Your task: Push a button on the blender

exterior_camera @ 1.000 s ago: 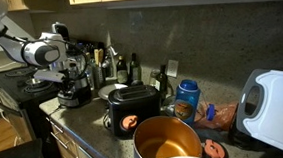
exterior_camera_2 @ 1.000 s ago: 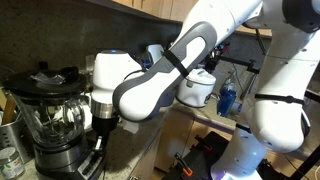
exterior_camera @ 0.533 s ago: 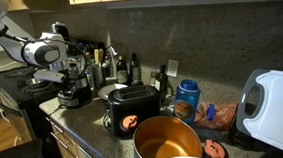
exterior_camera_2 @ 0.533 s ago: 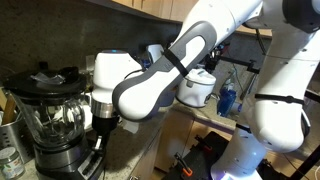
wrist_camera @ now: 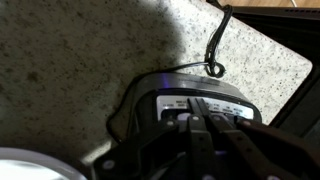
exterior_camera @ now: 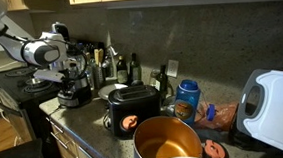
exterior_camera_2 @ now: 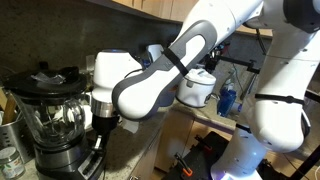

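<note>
The blender [exterior_camera_2: 55, 115] has a clear glass jar, a dark lid and a squat dark base; it stands on the granite counter, also seen far off in an exterior view [exterior_camera: 74, 82]. My gripper [exterior_camera_2: 101, 138] hangs right next to the blender's base, fingers pointing down at its front. In the wrist view the shut fingers [wrist_camera: 196, 112] rest against the base's button panel [wrist_camera: 205, 102], with a row of buttons and labels just beyond the tips. The power cord [wrist_camera: 215, 45] trails away from the base.
A black two-slot toaster [exterior_camera: 131, 108] and a copper pot [exterior_camera: 166, 139] stand nearer the camera. A blue water bottle [exterior_camera: 187, 99], bottles [exterior_camera: 116, 66] along the backsplash and a white appliance [exterior_camera: 274, 105] crowd the counter. A stove [exterior_camera: 17, 88] lies beyond the blender.
</note>
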Motion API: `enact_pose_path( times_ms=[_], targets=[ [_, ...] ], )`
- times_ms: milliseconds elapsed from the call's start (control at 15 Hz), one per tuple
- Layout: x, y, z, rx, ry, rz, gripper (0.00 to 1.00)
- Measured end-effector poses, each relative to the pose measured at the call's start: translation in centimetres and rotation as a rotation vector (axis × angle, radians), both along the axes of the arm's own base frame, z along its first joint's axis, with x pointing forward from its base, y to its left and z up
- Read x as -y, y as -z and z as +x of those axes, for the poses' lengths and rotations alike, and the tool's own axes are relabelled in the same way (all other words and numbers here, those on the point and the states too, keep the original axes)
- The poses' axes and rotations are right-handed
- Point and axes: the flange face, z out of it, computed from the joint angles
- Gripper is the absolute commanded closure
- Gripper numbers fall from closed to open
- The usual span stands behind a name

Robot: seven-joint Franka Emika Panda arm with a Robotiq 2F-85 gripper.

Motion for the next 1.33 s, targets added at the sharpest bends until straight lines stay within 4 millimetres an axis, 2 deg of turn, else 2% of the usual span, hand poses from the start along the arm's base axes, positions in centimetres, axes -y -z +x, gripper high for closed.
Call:
enact_pose_path(
  times_ms=[733,1067,1333],
  targets=[
    [0.7,-2.4,-0.5,-0.035,0.023,-0.025,0.99],
    [2.1,-3.6,-0.5,-0.068,0.04,-0.073,0.99],
    [4.0,-5.0,0.6,-0.076,0.09,-0.091,0.99]
  ],
)
